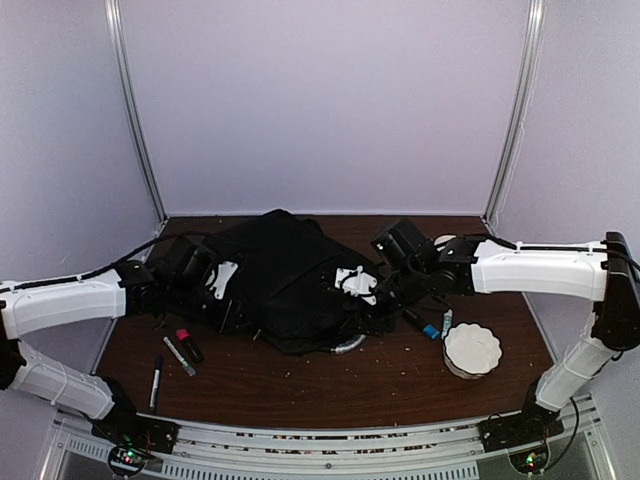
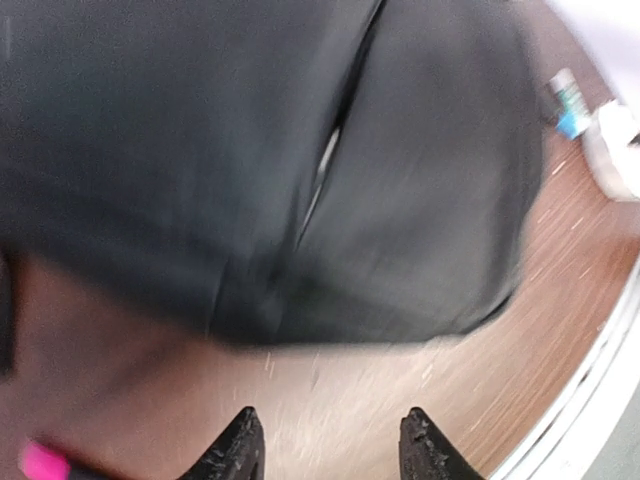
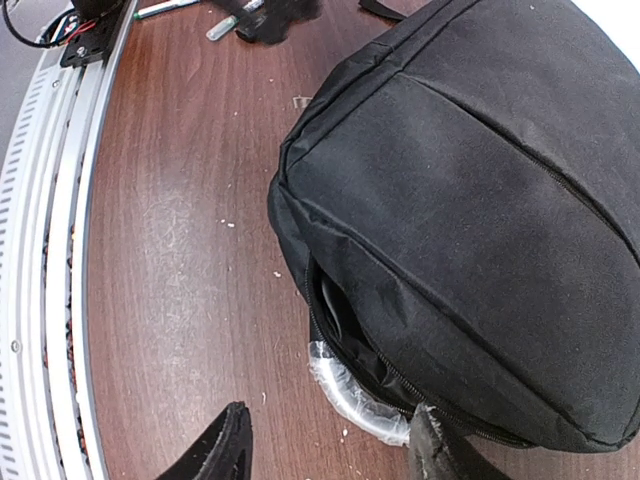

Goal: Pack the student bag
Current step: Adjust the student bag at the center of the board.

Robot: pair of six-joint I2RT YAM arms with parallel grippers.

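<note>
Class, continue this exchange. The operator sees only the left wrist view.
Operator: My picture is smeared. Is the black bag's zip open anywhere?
Observer: Yes. The right wrist view shows the student bag unzipped at its near edge, a silvery handle poking out beneath.
Operator: Is the right claw holding anything?
Observer: No. The right claw is open and empty, above the table close to that gap.
Operator: What lies unpacked?
Observer: From above, a pen and two markers lie by the left arm.

- student bag: big black fabric backpack, slumped flat mid-table
- zipper gapes a bit at its near right edge, silvery handle peeking out underneath
</note>
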